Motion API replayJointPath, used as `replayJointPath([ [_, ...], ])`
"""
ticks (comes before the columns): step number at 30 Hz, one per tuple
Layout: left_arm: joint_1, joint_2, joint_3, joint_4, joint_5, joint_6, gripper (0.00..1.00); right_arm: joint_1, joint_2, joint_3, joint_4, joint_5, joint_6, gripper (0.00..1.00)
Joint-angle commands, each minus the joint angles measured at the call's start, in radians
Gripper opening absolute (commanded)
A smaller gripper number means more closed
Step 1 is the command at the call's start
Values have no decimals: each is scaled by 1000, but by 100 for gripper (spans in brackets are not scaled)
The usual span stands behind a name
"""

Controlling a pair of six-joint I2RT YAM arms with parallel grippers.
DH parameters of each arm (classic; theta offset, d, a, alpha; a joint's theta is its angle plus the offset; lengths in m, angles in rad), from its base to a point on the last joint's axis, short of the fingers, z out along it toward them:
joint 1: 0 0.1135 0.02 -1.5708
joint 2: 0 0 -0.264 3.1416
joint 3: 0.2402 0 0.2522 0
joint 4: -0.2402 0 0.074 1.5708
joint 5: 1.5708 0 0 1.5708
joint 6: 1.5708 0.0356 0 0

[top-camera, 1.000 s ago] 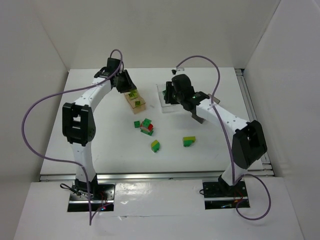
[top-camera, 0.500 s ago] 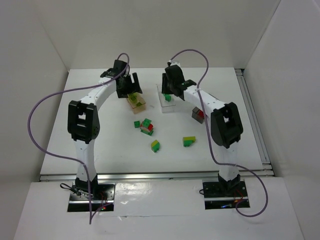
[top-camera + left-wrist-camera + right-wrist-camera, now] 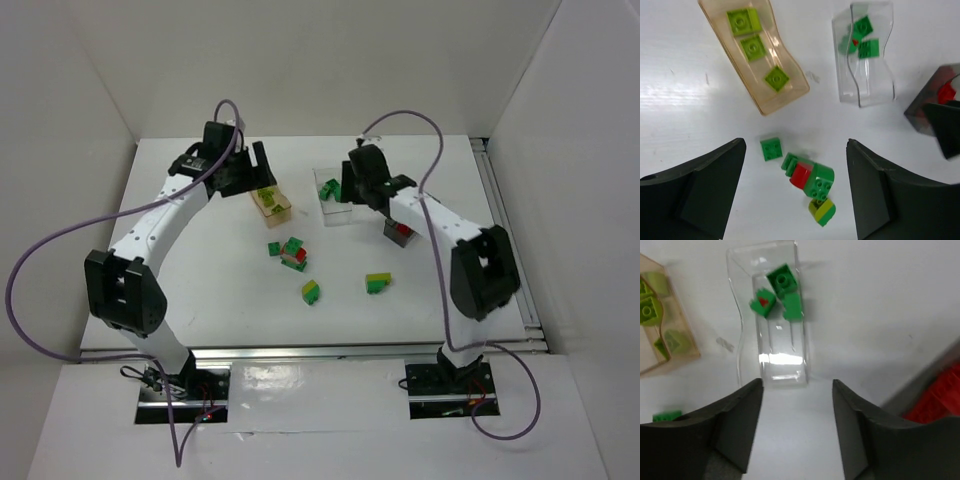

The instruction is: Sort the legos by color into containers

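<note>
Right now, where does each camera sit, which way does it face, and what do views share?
Top external: fixed above and behind the bases, looking down on the table; both arms show.
Left wrist: on the left arm, looking down past its own fingers at the orange-tan bin, clear bin, dark grey bin and loose legos.
Right wrist: on the right arm, looking down between its fingers at green legos in the clear bin.
Shared: both wrist views show the clear and orange-tan bins.

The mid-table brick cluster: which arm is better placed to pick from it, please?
Left: the open left end effector frames the cluster in its wrist view; the right end effector faces the clear bin.
</note>
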Motion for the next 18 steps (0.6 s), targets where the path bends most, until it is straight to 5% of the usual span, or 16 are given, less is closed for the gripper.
replayJointPath([
  [1,-66,-25,-73,-5,-60,4,90,6,-270,-203,24,58,63,61],
  [5,-104,-82,-118,-5,-102,22,88,65,-475,-476,-5,-57,92,62],
  [8,-115,-100,-153,-5,-152,13,87,216,-556,-615,30,-209,74,80],
  [12,-115,-100,-153,-14,-163,-7,87,417,-529,-644,56,-218,34,99],
  [18,-104,-122,-135,-39,-204,-7,87,552,-345,-543,47,-138,-15,100],
])
